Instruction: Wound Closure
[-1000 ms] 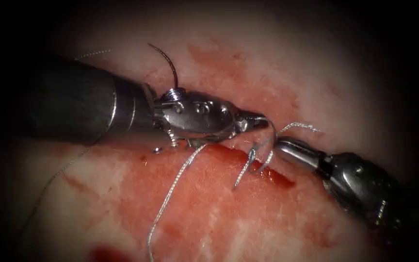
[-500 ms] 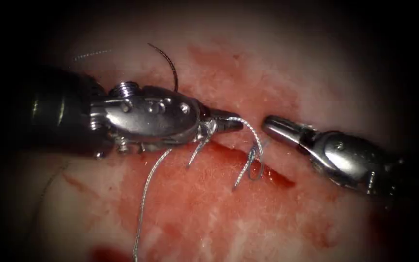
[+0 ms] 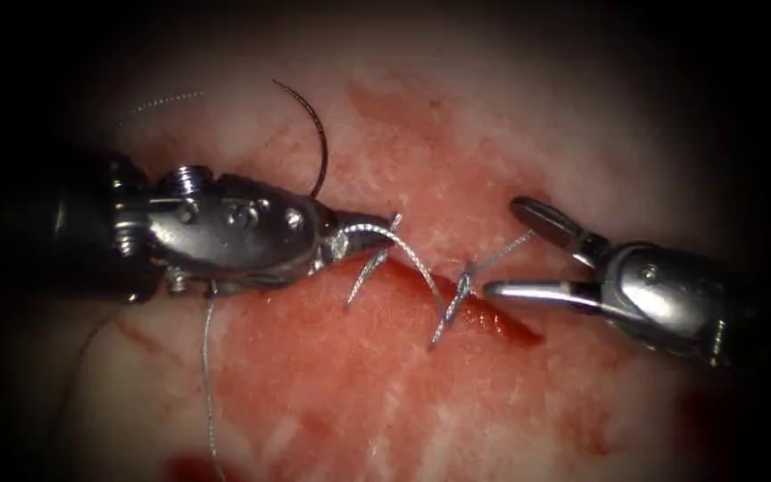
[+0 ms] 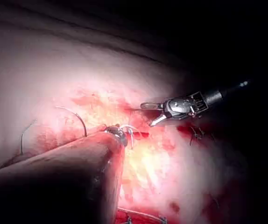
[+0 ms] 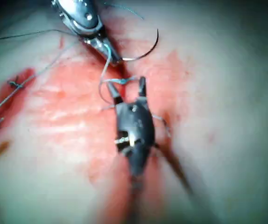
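Right now the left needle driver [image 3: 377,228] has its jaws pressed together on the thread [image 3: 408,254] just off the knot [image 3: 462,284], w/ the strand arching from its tip down to the cut [image 3: 493,317]. Judging by that arc, the hold leaves slack in one limb of the knot, which sits over the wound edge. A long tail of the same suture hangs below the left tool & runs down the tissue [image 3: 385,393] on the cut's left.

The right needle driver [image 3: 509,252] is spread wide & holds nothing; one jaw lies just beside the knot, the other is angled up & away. A short cut end [image 3: 506,252] sticks out from the knot between those jaws, which prob. explains the open stance, though whether either jaw touches the strand is hard to tell.

The curved needle [image 3: 310,134] is free of both tools, resting on the tissue behind the left tool's wrist, above the cut; its tip doesn't appear buried. Right wrist view agrees: needle [image 5: 145,49] lying loose by the left tool, right jaws apart at the knot. Red fluid [image 3: 350,339] pools along & below the cut.
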